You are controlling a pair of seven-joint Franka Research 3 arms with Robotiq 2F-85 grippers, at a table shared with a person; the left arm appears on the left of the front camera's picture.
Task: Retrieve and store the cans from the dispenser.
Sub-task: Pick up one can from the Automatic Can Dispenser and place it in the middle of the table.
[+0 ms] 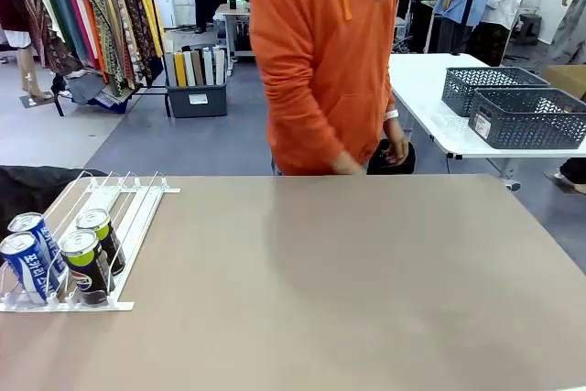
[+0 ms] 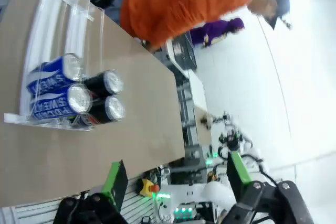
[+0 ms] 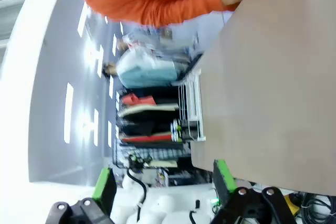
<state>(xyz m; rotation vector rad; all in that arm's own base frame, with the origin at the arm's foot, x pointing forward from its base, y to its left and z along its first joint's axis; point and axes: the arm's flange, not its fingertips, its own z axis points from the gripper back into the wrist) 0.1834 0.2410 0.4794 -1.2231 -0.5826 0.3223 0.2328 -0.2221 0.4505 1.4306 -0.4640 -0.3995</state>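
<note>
The dispenser (image 1: pixel 137 215) lies at the table's back left, a white rack of clear-railed lanes. At its low end stand several cans: two blue-and-white ones (image 1: pixel 27 265) in the outer lanes and two dark ones (image 1: pixel 88 267) beside them. In the left wrist view the same cans (image 2: pixel 79 96) lie in the dispenser (image 2: pixel 47 22), well away from my left gripper (image 2: pixel 176 182), which is open and holds nothing. My right gripper (image 3: pixel 165 184) is open and bare too, off the table's edge, with the dispenser (image 3: pixel 192 95) and cans (image 3: pixel 181 128) far off.
A person in an orange hoodie (image 1: pixel 320 61) stands at the far edge of the tan table (image 1: pixel 348 281), hands low near a dark object. Two dark grey baskets (image 1: pixel 526 116) sit on a white table at the back right.
</note>
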